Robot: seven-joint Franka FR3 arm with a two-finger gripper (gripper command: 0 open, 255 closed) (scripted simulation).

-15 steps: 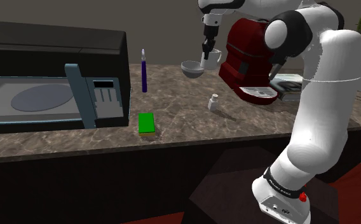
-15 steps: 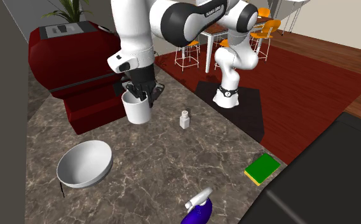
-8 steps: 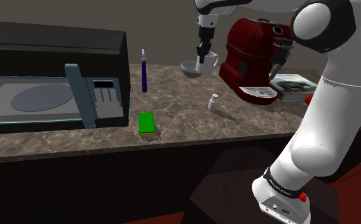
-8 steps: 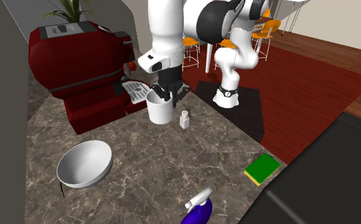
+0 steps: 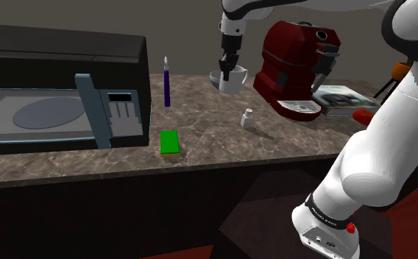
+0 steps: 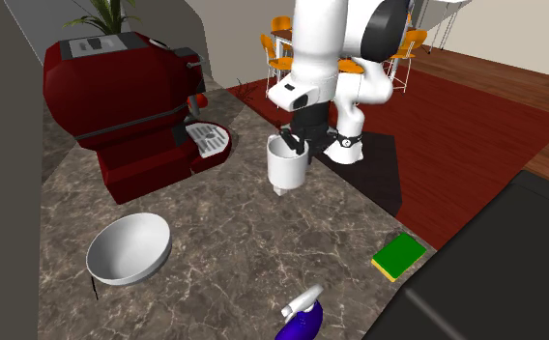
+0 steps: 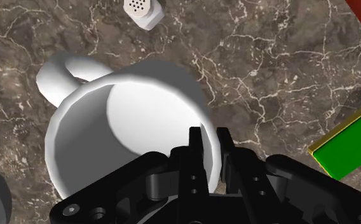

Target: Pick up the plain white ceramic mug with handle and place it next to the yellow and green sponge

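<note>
In the shoulder view, a big black microwave (image 5: pixel 60 88) sits far left on the stone counter (image 5: pixel 222 147). Next comes a thin purple bottle (image 5: pixel 166 84), then the green and yellow sponge (image 5: pixel 171 141) lying flat near the front edge. My gripper (image 5: pixel 227 71) pinches the rim of the white mug (image 5: pixel 232 82), one finger inside and one outside, and holds it up over the counter, well apart from the sponge. A little white shaker (image 5: pixel 248 118) and a red coffee machine (image 5: pixel 292 66) are further right.
</note>
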